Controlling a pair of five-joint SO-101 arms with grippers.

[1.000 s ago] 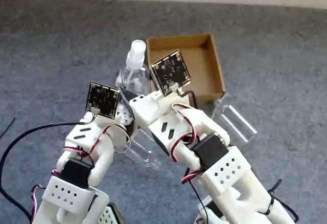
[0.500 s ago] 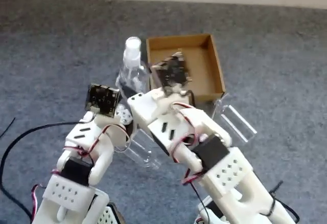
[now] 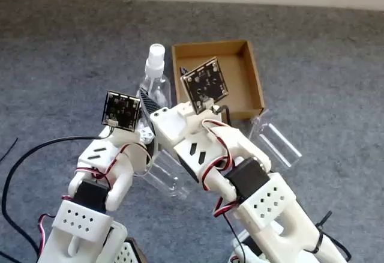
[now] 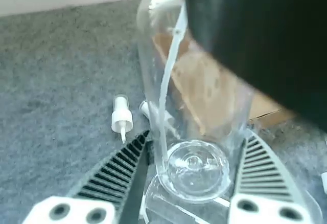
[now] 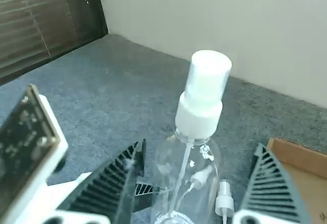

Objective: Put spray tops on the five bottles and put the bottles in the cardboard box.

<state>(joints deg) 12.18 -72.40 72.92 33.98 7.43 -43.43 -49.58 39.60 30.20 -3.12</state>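
The bottle stands upright with its spray top seated on the neck, just beside the box at the box's nine o'clock in the high view. The left gripper is clamped on the bottle's lowest part, one ridged finger pressed to each side of the clear wall. The right gripper is spread wide around the bottle's shoulder, and neither finger touches it. The bottle looks empty, so it should be light. Its thin, smooth plastic will likely flex and slip under a hard squeeze, and the white head makes it a little top-heavy. The sound place to hold it is the round body, low or at mid-height, not the spray top, which could twist or pull loose. A spare bottle lies on its side at the box's five o'clock, and a loose sprayer lies on the carpet.
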